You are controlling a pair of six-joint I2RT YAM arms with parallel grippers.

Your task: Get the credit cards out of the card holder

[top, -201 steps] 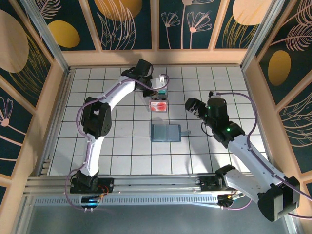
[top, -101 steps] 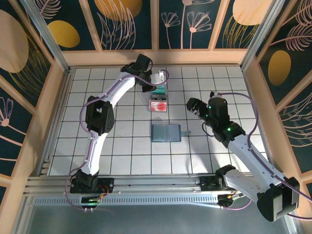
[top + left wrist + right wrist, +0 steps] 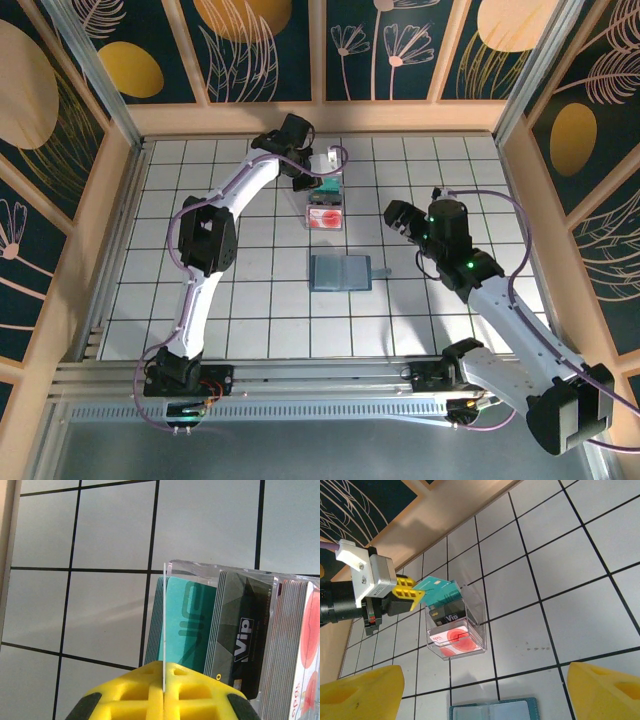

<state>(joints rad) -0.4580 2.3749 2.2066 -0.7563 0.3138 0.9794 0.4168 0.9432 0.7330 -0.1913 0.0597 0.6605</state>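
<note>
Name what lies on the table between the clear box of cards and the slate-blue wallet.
Nothing: between the clear box and the slate-blue wallet lies bare tiled table, shown in the top and right wrist views.

Bright even light, soft shadows, sharp focus

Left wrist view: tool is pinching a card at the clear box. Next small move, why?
Probably raise the left tool straight out of the clear box, grip kept shut: it holds the teal card tilted, lower end apparently inside the box beside the dark VIP cards, so the card isn't free yet.
</note>
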